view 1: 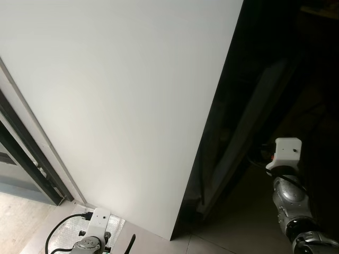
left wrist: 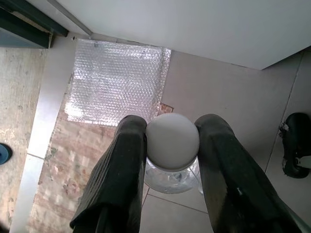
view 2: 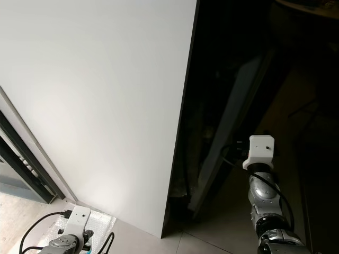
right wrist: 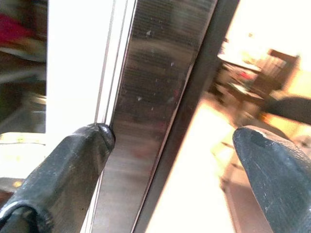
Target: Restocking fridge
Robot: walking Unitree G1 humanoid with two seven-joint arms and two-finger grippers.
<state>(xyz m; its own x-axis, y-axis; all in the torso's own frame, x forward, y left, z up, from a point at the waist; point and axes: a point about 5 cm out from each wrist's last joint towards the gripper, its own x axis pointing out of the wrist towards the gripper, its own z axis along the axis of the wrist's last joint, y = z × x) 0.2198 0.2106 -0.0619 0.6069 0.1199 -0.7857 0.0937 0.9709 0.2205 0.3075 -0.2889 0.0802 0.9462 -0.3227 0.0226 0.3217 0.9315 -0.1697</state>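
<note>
Item: bottle [left wrist: 171,160], clear-bodied with a round white cap, held low at the robot's left side above the floor [left wrist: 228,92]. The left gripper [left wrist: 172,141] is clamped on it just under the cap, one black finger on each side of the neck; the wrist view looks straight down on the cap, so the body is mostly hidden and its contents cannot be read.

Handling, judged: a clear plastic bottle of this kind is probably light to moderate in weight, stiff at the neck and softer along the walls. The smooth wall may slip; the neck below the cap is the safer place to grip, since the cap's rim acts as a stop. If it holds liquid it will swing when the arm moves, so it should be carried upright. Not fragile, but it would roll if dropped.

Item: fridge side wall, a large plain white panel standing across the head views, with the dark interior [view 1: 254,106] to its right.

Item: right gripper [right wrist: 170,145], fingers spread apart at the door's edge. One fingertip [right wrist: 92,143] touches or lies just beside the metallic strip [right wrist: 155,87] of the edge; the other stands off it. The right arm [view 1: 288,196] reaches into the dark gap.

Item: bubble wrap sheet [left wrist: 116,77], flat on the floor beneath the bottle, near the side wall's lower edge.

Item: dark shoe-like object [left wrist: 296,145] on the floor, identity uncertain.
</note>
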